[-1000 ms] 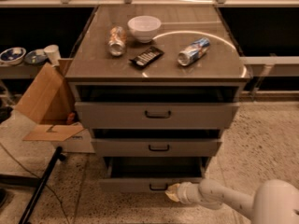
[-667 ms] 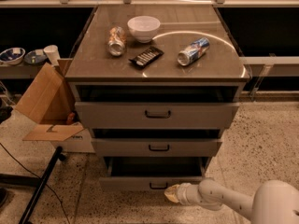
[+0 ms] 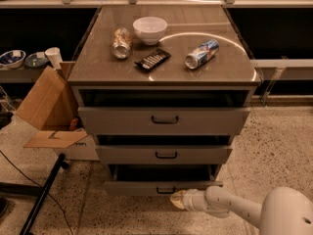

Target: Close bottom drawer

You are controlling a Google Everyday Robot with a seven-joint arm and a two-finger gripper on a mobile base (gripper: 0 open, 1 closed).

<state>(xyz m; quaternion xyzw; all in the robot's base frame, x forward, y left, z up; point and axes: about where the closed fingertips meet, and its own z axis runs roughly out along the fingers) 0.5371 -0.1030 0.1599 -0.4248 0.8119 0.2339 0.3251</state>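
Observation:
The bottom drawer (image 3: 137,187) is the lowest of three grey drawers in the cabinet and stands pulled out a little, with a dark gap above its low front panel. Its small dark bar handle (image 3: 165,190) sits at the centre of the front. My gripper (image 3: 176,199) is at the end of the white arm (image 3: 230,207) that reaches in from the lower right. It sits just below and to the right of the handle, close against the drawer front.
The middle drawer (image 3: 164,154) and top drawer (image 3: 164,120) also stand slightly out. On the cabinet top are a white bowl (image 3: 149,29), two cans (image 3: 121,42) (image 3: 201,53) and a dark wrapped snack bar. An open cardboard box (image 3: 49,112) and a black stand leg (image 3: 41,196) are on the left.
My gripper has moved a little forward, pushing against the bottom drawer's front. The drawer has gone in slightly.

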